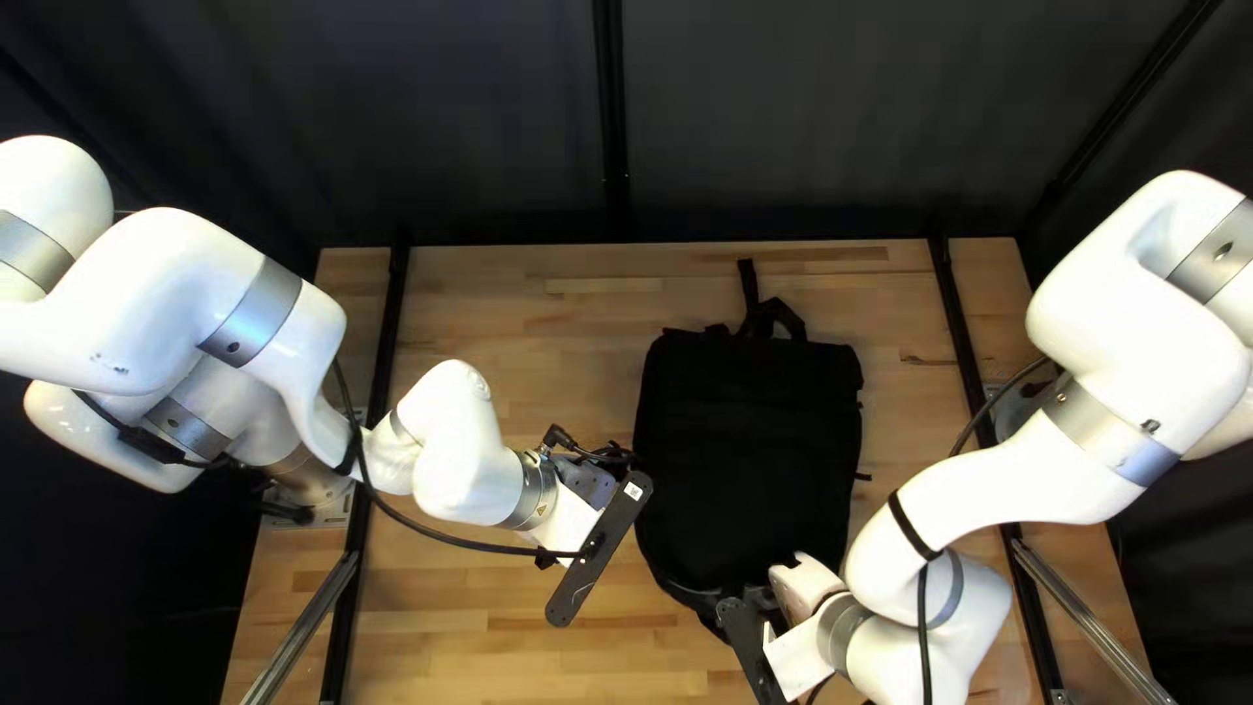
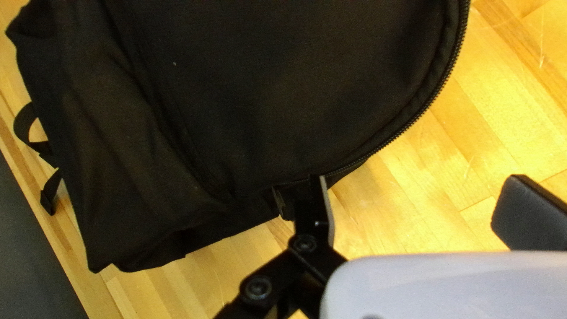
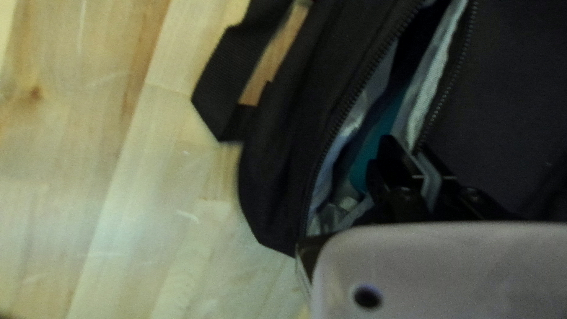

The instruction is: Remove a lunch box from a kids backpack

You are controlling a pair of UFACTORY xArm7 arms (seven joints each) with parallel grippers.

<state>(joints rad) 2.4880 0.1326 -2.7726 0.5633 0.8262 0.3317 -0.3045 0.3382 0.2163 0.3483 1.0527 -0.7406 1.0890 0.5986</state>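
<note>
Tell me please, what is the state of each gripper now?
Left gripper: open, holding nothing.
Right gripper: closed on the backpack flap, at its zippered edge.

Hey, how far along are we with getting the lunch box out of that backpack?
The backpack looks partly unzipped: its zipper gapes, showing something teal inside, though I can't tell what. In hand: my right gripper seems to pinch the opening's edge. My left gripper is open, holding nothing. To do: find, grasp and lift out the lunch box.
</note>
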